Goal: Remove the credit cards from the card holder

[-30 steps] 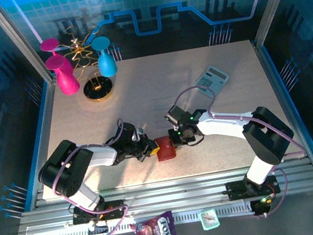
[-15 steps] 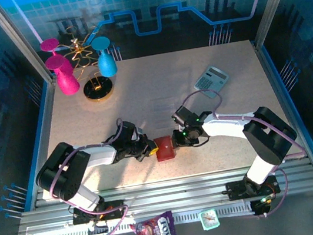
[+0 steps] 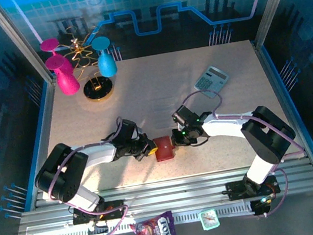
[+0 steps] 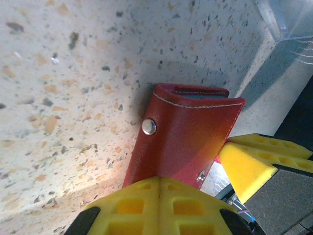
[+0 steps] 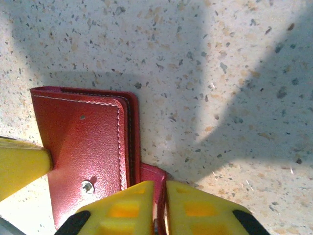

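Observation:
The red card holder (image 3: 163, 149) lies folded near the table's front edge, between both grippers. In the left wrist view the card holder (image 4: 183, 137) shows its cover with a metal snap stud, and my left gripper (image 4: 161, 193) is shut at its near edge. In the right wrist view the little snap tab (image 5: 155, 177) of the card holder (image 5: 83, 142) is pinched between the fingers of my right gripper (image 5: 159, 203). The credit cards are hidden inside; only a dark slot shows at the holder's far end. From above, the left gripper (image 3: 150, 150) and right gripper (image 3: 175, 142) meet the holder from either side.
A grey calculator (image 3: 210, 78) lies at the back right. Pink goblets (image 3: 62, 70), a blue goblet (image 3: 104, 57) and a gold wire stand (image 3: 98, 88) are at the back left. A clear plastic box corner (image 4: 288, 17) sits close by. A candy packet (image 3: 155, 234) lies below the table edge.
My right gripper has turned slightly at the holder's right side, uncovering the calculator behind it. The left gripper has nudged slightly toward the holder. The holder has barely moved.

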You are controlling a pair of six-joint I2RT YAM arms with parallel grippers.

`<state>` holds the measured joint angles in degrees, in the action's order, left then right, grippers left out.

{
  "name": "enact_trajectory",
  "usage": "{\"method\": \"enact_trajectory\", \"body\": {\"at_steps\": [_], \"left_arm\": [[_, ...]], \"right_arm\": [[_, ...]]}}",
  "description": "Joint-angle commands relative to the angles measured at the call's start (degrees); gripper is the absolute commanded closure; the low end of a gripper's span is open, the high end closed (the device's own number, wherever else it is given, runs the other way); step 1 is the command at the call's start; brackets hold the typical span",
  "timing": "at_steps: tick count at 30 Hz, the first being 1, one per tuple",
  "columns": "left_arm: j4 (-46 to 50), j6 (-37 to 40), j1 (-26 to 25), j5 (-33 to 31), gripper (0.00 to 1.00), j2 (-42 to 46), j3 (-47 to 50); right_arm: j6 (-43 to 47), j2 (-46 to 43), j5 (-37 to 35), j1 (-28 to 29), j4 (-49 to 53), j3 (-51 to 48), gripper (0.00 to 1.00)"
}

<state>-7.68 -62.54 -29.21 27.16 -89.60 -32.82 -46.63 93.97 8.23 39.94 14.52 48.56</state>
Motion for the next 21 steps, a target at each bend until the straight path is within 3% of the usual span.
{"method": "enact_trajectory", "body": {"at_steps": [1, 12, 21], "left_arm": [[5.56, 1.9, -0.26, -1.96, 0.95, 2.58, -2.01], [13.84, 7.75, 1.03, -8.28, 0.89, 12.89, -6.71], [14.77, 11.1, 3.69, -10.57, 0.84, 20.72, -5.97]], "right_arm": [[-0.08, -0.88, 0.2, -0.62, 0.3, -0.05, 0.89], [0.38, -8.54, -1.88, -0.41, 6.52, 3.97, 0.95], [-0.29, -12.06, -4.54, 2.23, 9.38, 7.48, 0.96]]}}
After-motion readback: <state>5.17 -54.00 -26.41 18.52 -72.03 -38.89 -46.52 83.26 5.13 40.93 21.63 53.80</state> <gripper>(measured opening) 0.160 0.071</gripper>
